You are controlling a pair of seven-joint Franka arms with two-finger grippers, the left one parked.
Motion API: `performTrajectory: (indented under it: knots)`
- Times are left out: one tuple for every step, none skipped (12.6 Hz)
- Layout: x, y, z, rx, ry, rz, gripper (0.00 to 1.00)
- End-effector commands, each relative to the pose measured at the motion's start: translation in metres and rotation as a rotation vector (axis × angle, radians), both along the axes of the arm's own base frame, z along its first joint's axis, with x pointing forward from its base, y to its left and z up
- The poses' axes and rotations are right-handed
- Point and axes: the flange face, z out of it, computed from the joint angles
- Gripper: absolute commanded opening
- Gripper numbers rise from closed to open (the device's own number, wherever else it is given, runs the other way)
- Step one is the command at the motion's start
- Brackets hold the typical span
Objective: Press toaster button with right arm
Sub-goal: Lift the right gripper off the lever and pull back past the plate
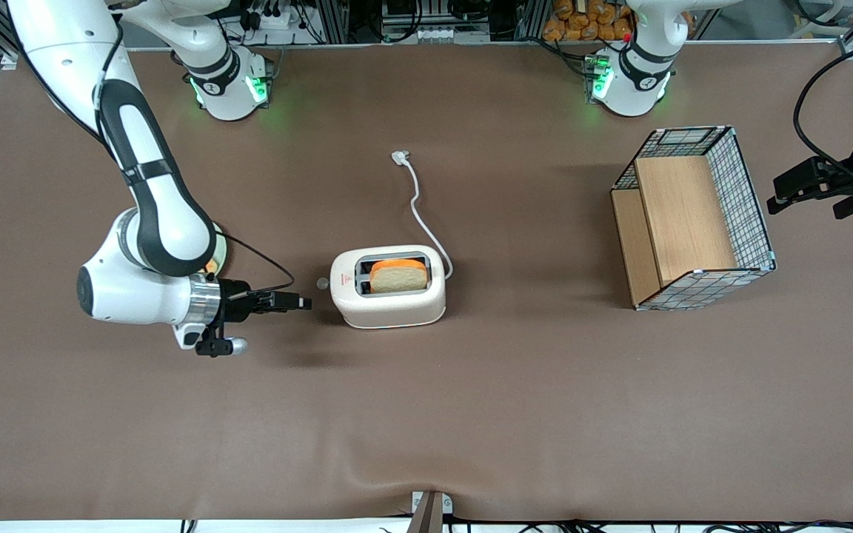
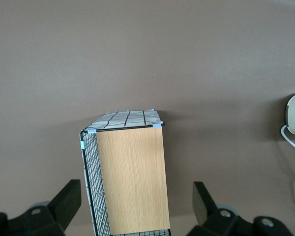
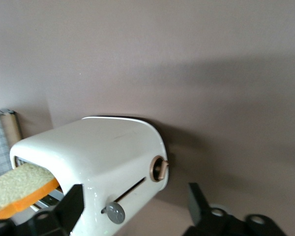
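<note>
Stretching low over the brown desk (image 1: 545,414), the right arm (image 1: 146,200) aims its hand (image 1: 300,302), fingers apart, near the toaster button (image 1: 322,283). Mid-desk stands the cream toaster (image 1: 388,296), bread (image 1: 398,277) in one slot.

A robotics lab is showing itself: robot bases (image 1: 230,85) glowing green are standing on a brown-covered table (image 1: 471,414), with cables and aluminium framing (image 1: 338,18) running along the frame's top.
</note>
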Motion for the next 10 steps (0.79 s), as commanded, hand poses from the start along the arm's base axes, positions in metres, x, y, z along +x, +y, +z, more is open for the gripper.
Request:
performTrajectory:
  knots:
    - [0.027,-0.007,0.048,-0.108,-0.083,0.108,1.00]
    - [0.029,-0.008,0.061,-0.142,-0.088,0.150,1.00]
    - [0.033,-0.025,0.069,-0.148,-0.080,0.144,1.00]
    - [0.036,-0.038,0.078,-0.135,-0.078,0.139,1.00]
    - [0.038,-0.046,0.089,-0.125,-0.076,0.140,1.00]
    - [0.040,-0.057,0.102,-0.120,-0.073,0.141,1.00]
    - [0.041,-0.068,0.117,-0.129,-0.072,0.149,1.00]
    - [0.041,-0.075,0.135,-0.183,-0.077,0.181,1.00]
    - [0.042,-0.082,0.156,-0.242,-0.097,0.207,1.00]
    - [0.041,-0.083,0.176,-0.267,-0.102,0.230,1.00]
